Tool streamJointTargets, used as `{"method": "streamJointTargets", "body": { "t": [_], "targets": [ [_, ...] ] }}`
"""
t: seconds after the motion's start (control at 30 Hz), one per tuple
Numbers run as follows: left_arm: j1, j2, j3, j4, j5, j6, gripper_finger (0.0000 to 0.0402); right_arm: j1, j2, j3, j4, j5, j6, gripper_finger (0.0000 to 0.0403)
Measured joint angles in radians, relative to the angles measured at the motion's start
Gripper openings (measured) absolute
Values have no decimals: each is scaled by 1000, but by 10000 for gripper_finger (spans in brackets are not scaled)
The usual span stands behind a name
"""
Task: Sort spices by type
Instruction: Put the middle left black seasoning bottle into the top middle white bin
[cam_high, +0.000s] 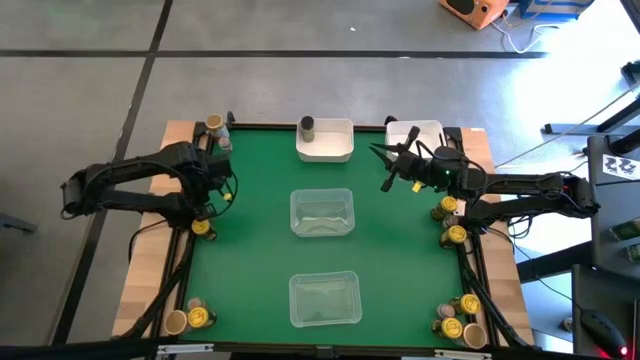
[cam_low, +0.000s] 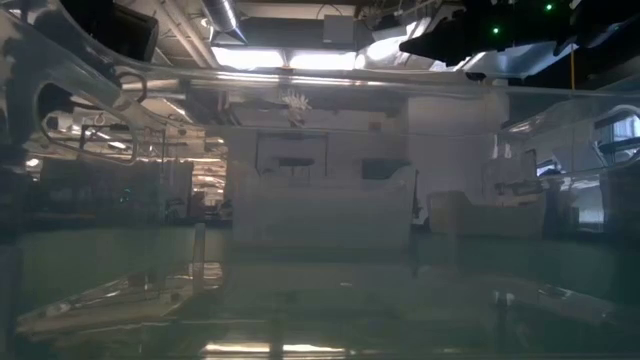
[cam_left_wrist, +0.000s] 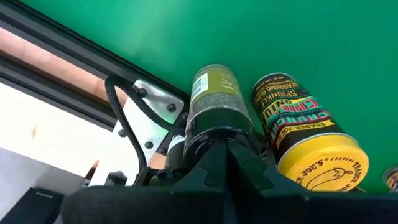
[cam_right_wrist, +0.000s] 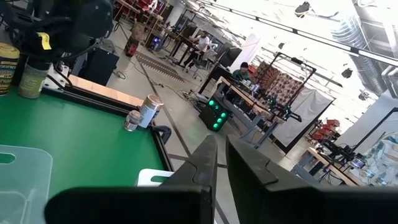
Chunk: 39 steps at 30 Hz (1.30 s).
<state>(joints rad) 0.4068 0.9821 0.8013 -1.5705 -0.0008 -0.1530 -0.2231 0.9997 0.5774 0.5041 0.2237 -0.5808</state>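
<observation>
Left hand shut and empty above a green-labelled spice jar at the bench's left edge; right hand pressed together, raised near the far right bin.

The left hand (cam_high: 218, 192) is above a green-labelled jar (cam_left_wrist: 217, 102) beside the black edge rail, with a yellow-lidded jar (cam_left_wrist: 311, 140) just beside it on the green mat. The right hand (cam_right_wrist: 221, 162) has its fingers pressed together with nothing between them, and hangs above the mat next to the far right white bin (cam_high: 415, 133). A dark jar (cam_high: 308, 126) stands in the other white bin (cam_high: 325, 141) at the far middle. Two clear trays (cam_high: 322, 213) lie along the bench's middle. More jars cluster at the far left corner (cam_high: 215, 127), the near left corner (cam_high: 190, 316), the right edge (cam_high: 450, 220) and the near right corner (cam_high: 458, 318).
</observation>
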Motion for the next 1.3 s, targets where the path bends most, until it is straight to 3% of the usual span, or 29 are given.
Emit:
{"method": "streamJointTargets", "body": {
  "t": [0.2, 0.5, 0.67, 0.77, 0.9, 1.03, 1.3],
  "targets": [
    [0, -1, 2, 52, -2, -3, 1, 0, 0, 0, 0, 0, 0, 37],
    [0, 1, -1, 258, -3, 36, 1, 0, 0, 0, 2, -8, 0, 37],
    [0, 1, 80, 262, -42, 34, 1, 0, 0, 0, 3, -8, 0, 37],
    [-1, -1, 151, 239, -40, -27, 1, 0, 0, 0, 3, -8, 0, 37],
    [2, 1, 158, 236, -29, -157, 4, 0, 0, 0, 3, -9, 0, 37],
    [7, 37, 139, 220, -28, -209, 40, 0, 0, 0, -1, -10, 0, 37],
    [5, 154, 110, 227, -19, -228, 164, 0, 0, 0, -4, -14, 0, 37]
  ]
}}
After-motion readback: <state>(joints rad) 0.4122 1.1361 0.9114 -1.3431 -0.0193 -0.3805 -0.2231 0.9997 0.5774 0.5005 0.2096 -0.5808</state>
